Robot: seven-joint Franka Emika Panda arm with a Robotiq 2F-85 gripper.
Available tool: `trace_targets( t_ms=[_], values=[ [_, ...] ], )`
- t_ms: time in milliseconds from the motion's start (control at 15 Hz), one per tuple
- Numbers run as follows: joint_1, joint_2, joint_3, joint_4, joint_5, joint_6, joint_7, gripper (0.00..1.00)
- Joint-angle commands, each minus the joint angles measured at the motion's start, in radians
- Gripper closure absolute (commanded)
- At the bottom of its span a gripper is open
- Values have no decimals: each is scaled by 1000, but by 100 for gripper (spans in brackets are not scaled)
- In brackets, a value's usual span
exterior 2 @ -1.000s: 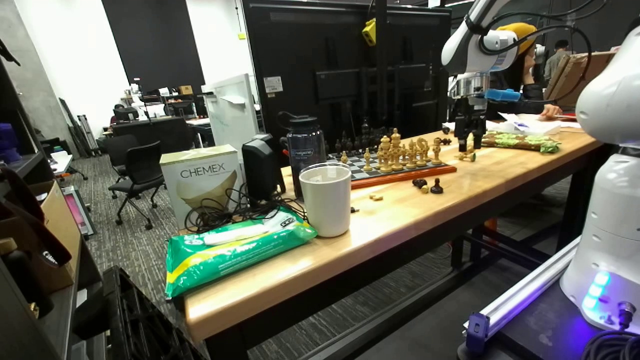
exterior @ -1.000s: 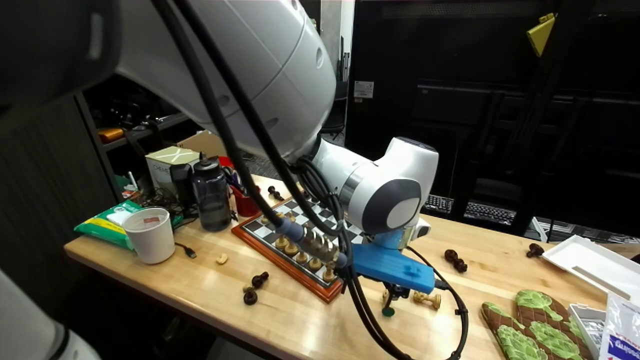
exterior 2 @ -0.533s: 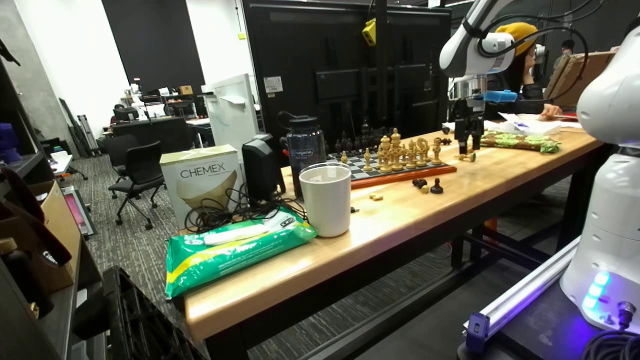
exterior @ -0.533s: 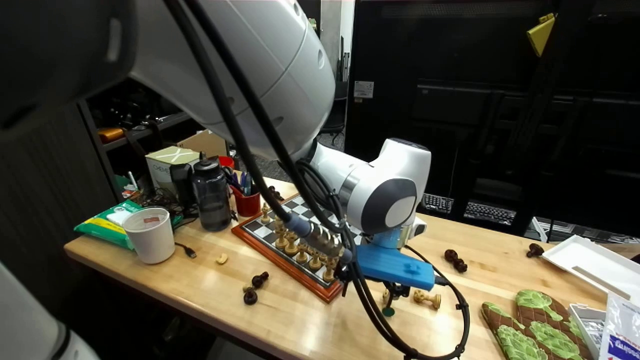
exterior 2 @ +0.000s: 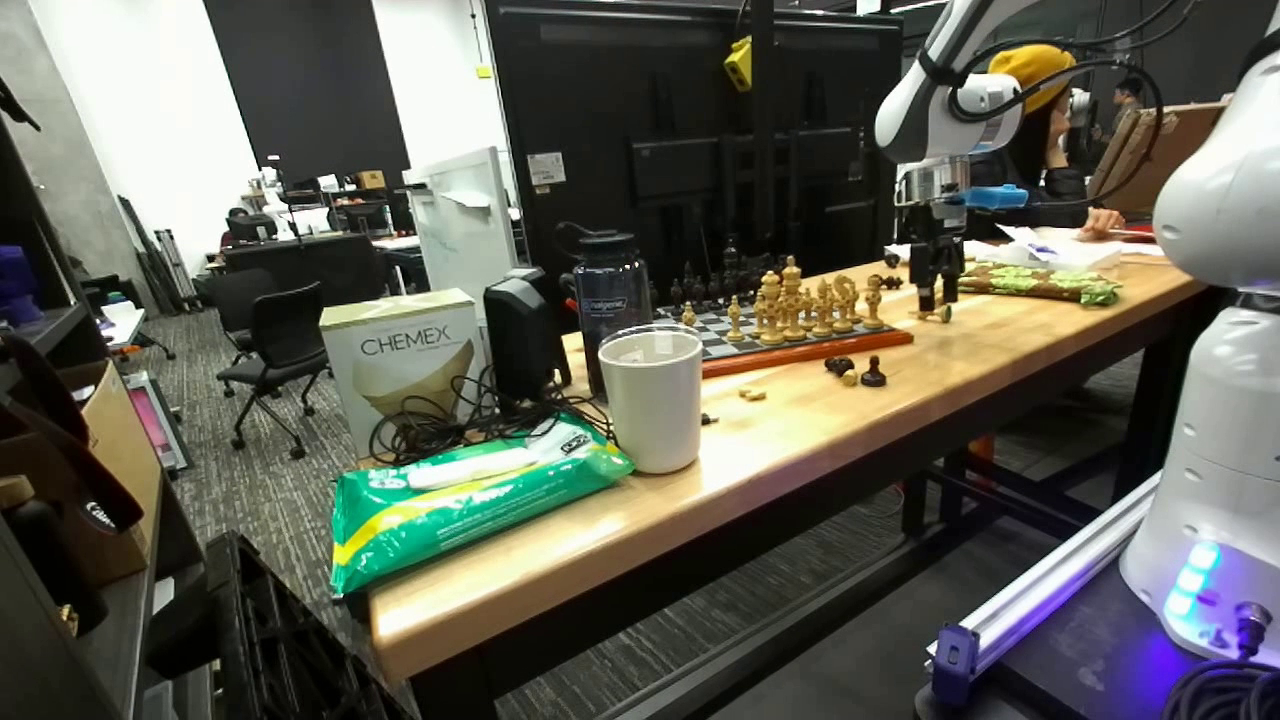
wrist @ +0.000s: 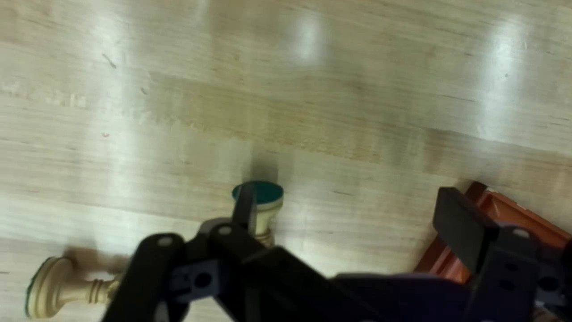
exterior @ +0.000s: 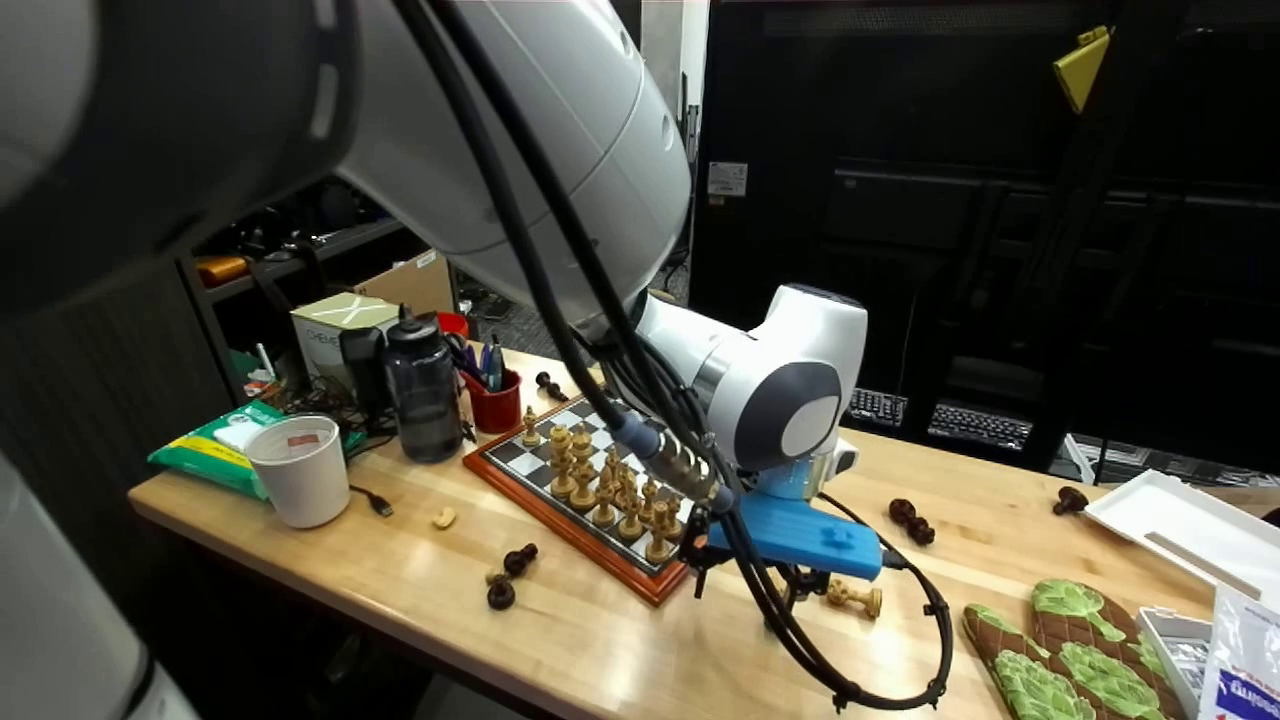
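My end effector [wrist: 353,214] stands with jaws spread wide, gripping nothing. The green-based chess piece [wrist: 269,208] lies on the surface [wrist: 313,112], partly hidden behind one jaw; the chessboard [wrist: 514,210] is near the opposite jaw.

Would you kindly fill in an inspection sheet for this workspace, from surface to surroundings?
Surface: light wooden table; small marks show in the wrist view.
Things at hand: green-based pale chess piece lies on its side by the gripper; second pale piece lies nearby; chessboard holds standing pieces.
Clutter: loose dark pieces, white cup, green packet, dark bottle.
Gripper: jaws open, nothing seen held; whether it touches the nearest piece, cannot tell.
Cables: black cables along the arm; tangled black cord by the Chemex box.
Surroundings: large dark panel behind the table; person in a yellow hat in the background.
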Motion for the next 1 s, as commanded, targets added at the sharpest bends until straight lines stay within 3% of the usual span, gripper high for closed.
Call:
trace_targets(
  t_ms=[0,333,400,467,667,933],
  values=[
    [-12,37,-6,37,-10,0,-43,0],
    [-32,78,-9,75,1,-3,-87,0],
    [-37,85,-9,81,7,-4,-99,4],
    [-42,91,-9,85,10,-5,-109,25],
    [-53,97,-8,88,16,-10,-132,34],
    [-61,88,-7,79,16,-16,-148,66]
  ],
)
